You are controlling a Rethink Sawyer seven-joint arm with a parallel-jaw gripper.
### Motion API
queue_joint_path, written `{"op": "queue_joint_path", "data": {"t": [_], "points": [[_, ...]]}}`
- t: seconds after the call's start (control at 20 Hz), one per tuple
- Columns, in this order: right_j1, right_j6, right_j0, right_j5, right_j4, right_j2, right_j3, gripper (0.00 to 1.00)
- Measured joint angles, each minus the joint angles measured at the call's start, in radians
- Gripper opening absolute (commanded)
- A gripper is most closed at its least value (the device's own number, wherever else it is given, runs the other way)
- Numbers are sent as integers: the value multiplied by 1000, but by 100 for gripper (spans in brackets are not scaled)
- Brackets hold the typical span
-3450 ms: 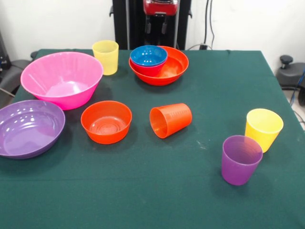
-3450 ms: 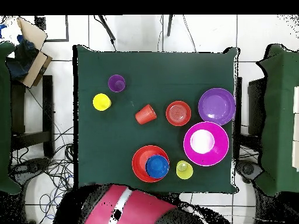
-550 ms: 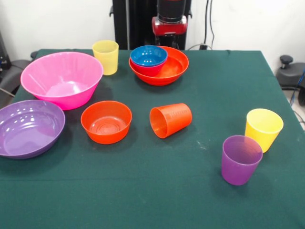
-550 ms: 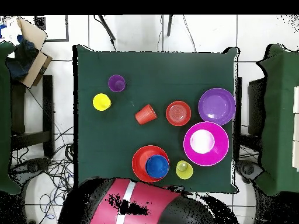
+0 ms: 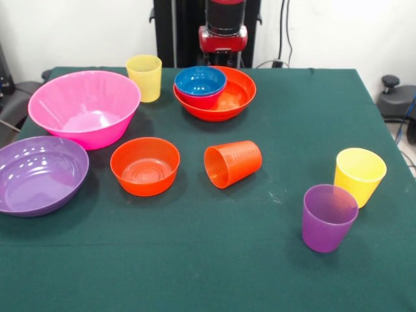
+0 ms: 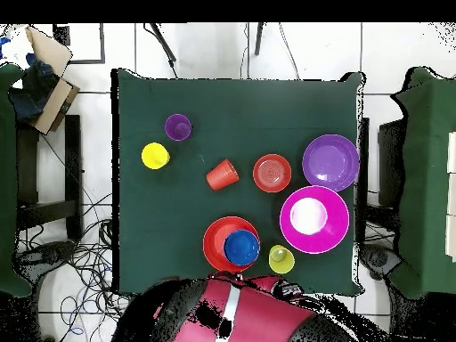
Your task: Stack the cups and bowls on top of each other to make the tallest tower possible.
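Note:
The big pink bowl (image 5: pixel 84 107) (image 6: pixel 313 219) stands at the left, the wide purple bowl (image 5: pixel 40 174) (image 6: pixel 330 162) in front of it. A small orange bowl (image 5: pixel 145 166) (image 6: pixel 272 173) is upright mid-table. The wide orange bowl (image 5: pixel 235 96) (image 6: pixel 214 242) holds the small blue bowl (image 5: pixel 200 80) (image 6: pixel 241 247), nested in a reddish-pink one (image 5: pixel 201 100). One yellow cup (image 5: pixel 144 77) (image 6: pixel 281 259) stands at the back. The orange cup (image 5: pixel 233 163) (image 6: pixel 223 175) lies on its side. A yellow cup (image 5: pixel 359 175) (image 6: pixel 155 156) and the purple cup (image 5: pixel 329 217) (image 6: pixel 178 126) stand at the right. My gripper (image 5: pixel 223 57) hangs just behind the wide orange bowl's far rim.
The green table (image 5: pixel 273 260) ends close behind the wide orange bowl. My red arm (image 6: pixel 233 312) reaches over that edge. Other green tables (image 6: pixel 427 178) stand at both sides in the overhead view.
My gripper has come down from the top edge to just behind the wide orange bowl. That bowl, with the blue bowl in it, has shifted slightly.

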Motion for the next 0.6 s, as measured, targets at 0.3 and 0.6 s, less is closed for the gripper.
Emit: {"op": "queue_joint_path", "data": {"t": [0.3,0.6], "points": [[-29,0,-9,47,0,18,-13,100],[-52,0,16,84,3,25,-31,100]]}}
